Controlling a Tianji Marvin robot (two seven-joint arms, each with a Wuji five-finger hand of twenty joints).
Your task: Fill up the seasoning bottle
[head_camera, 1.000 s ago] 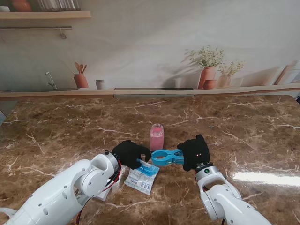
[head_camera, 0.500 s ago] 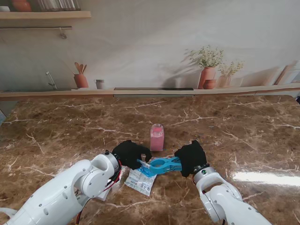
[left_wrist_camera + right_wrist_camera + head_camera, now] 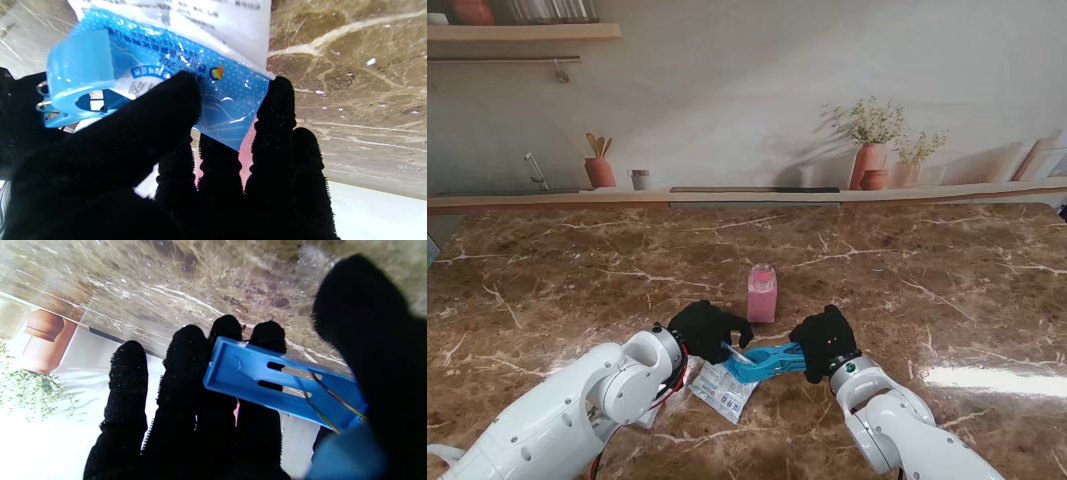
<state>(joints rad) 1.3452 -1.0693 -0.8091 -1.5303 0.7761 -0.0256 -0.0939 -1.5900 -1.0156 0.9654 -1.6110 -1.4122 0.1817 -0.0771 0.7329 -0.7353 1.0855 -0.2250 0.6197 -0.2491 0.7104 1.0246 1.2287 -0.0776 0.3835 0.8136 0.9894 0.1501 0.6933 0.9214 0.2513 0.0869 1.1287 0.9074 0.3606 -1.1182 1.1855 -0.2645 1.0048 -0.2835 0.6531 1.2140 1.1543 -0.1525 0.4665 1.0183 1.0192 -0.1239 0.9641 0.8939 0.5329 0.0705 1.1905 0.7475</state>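
Observation:
A small bottle (image 3: 762, 293) with pink contents stands upright on the marble table (image 3: 927, 290), just beyond both hands. A blue and white seasoning bag (image 3: 725, 386) (image 3: 186, 60) is pinched at its blue end by my black-gloved left hand (image 3: 706, 329) (image 3: 160, 160). A blue clip (image 3: 767, 361) (image 3: 78, 80) is held open around that end. My right hand (image 3: 825, 342) (image 3: 206, 400) is shut on the clip's handles (image 3: 277, 383), thumb on one side and fingers on the other. The pink bottle shows only faintly between the fingers in both wrist views.
A ledge at the far edge of the table carries terracotta pots (image 3: 871, 165) and a utensil pot (image 3: 600, 172) against the backdrop. Bare marble surrounds the bottle on all sides.
My right hand has moved nearer to me and to the left with the clip, which has tilted. The bag's blue end is still in my left hand.

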